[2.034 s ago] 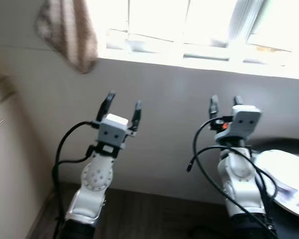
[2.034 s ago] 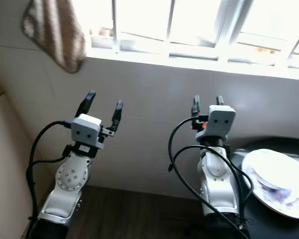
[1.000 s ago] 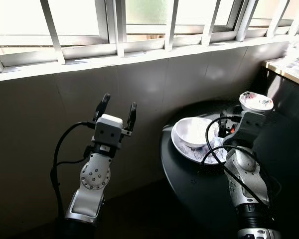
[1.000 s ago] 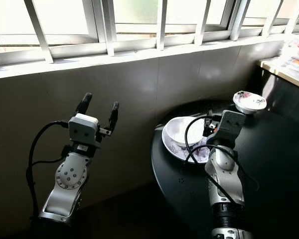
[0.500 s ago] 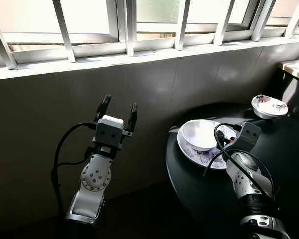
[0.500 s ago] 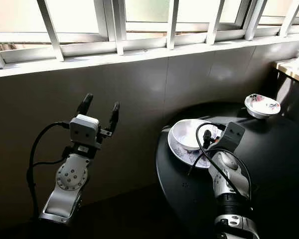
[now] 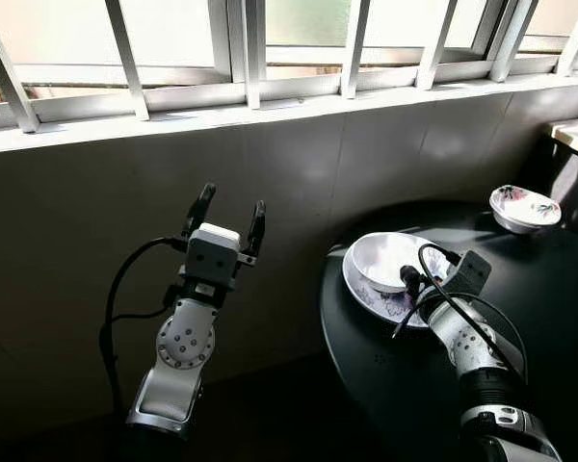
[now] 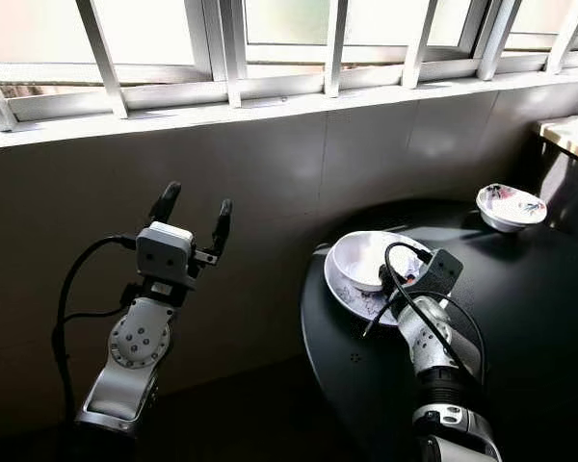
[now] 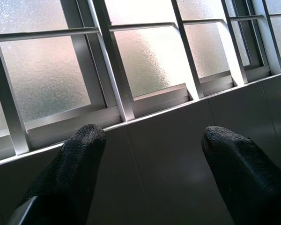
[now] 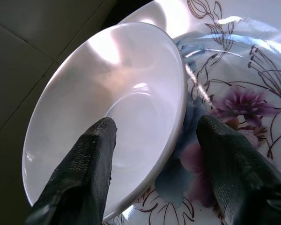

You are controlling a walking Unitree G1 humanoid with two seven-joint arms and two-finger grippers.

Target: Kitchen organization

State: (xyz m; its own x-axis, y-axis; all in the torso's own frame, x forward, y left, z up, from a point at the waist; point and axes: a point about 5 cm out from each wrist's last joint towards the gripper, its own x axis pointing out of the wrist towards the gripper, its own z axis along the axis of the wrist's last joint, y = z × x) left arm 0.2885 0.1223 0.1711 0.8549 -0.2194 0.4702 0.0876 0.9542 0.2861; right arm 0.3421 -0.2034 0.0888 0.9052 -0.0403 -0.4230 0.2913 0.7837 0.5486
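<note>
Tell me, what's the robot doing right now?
Right gripper open, straddling white bowl's rim. Bowl sits on flowered plate. Left gripper open, idle.

A round black surface (image 7: pixel 520 356) stands to the right, against a tiled wall (image 7: pixel 299 183) under a barred window (image 7: pixel 270 38). Near its left edge lies a flowered white plate (image 7: pixel 371 292) with a plain white bowl (image 7: pixel 385 258) on it. A small patterned bowl (image 7: pixel 525 206) sits farther back right, well apart. The right pincer (image 10: pixel 152 145) straddles the plain bowl's rim; the left pincer (image 7: pixel 229 207) is raised before the wall, left of the surface.
</note>
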